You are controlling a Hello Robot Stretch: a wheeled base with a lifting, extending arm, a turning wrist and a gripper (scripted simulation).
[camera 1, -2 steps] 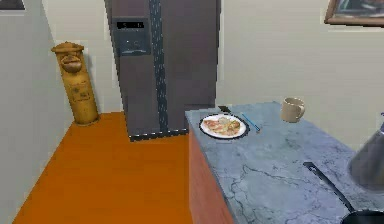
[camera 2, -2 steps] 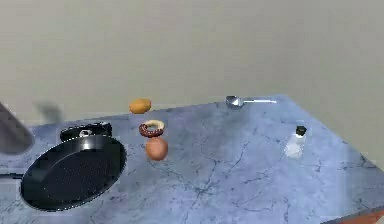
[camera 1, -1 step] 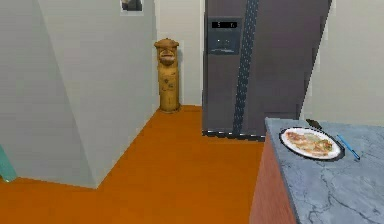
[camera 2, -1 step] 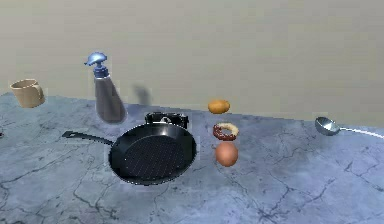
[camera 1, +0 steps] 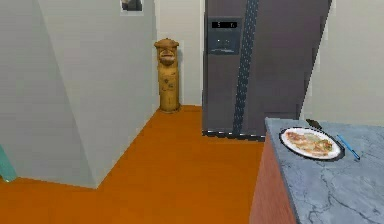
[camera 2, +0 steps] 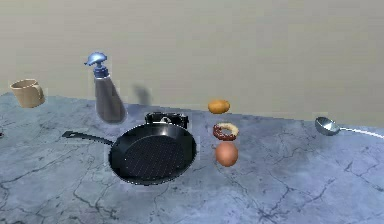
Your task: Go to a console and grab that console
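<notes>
Small dark box (camera 2: pixel 167 119), maybe the console, on counter (camera 2: pixel 300 190) just behind pan (camera 2: pixel 152 153). Pincer state, and box's place from it: cannot tell. Best approach from above, clearing pan and bottle (camera 2: pixel 106 92).

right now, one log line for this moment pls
ahead: grey fridge, wooden statue, plate on countertop | arm side: black pan, spray bottle, mug, brown egg | small dark thing behind pan, maybe console
</notes>
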